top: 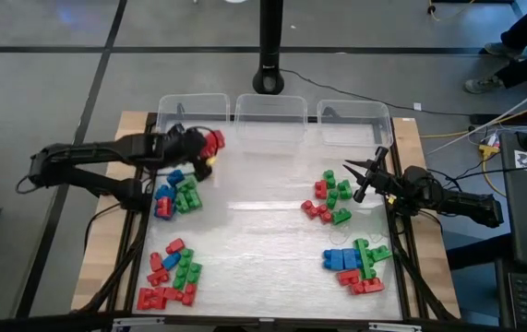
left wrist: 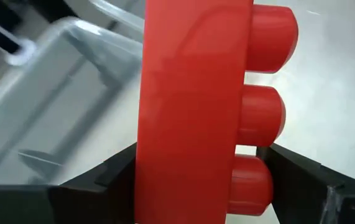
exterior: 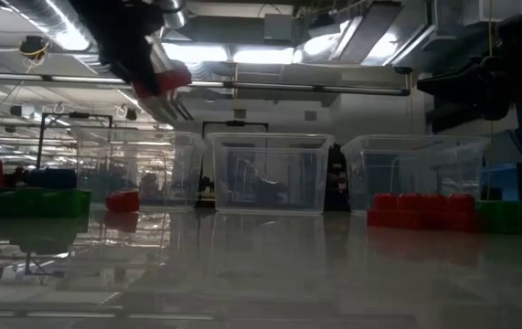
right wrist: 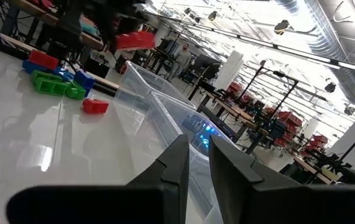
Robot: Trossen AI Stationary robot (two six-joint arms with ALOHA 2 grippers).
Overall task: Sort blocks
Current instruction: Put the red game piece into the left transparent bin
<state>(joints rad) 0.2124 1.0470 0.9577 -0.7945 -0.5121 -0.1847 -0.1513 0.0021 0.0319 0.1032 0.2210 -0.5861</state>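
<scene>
Left gripper [top: 209, 148] is pinching a red block [top: 213, 141], upper left of the high view, just in front of the left bin [top: 192, 103] and raised off the bench [top: 263, 217]; the low view shows it up in the air. In the left wrist view the block [left wrist: 193, 106] sits between the fingers [left wrist: 301, 180] with studs pointing sideways. Right gripper [top: 366, 175] waits at the right side near the red and green pile [top: 330, 198], fingers nearly closed, holding nothing. Other blocks sit in mixed piles: by the left arm [top: 176, 194], lower left [top: 173, 277], lower right [top: 357, 266]. Risk as I see it: the block isn't over the bin yet, so letting go early would bounce it off the rim back onto the bench. It could also twist in the grip, and the arm might clip the bin wall.
</scene>
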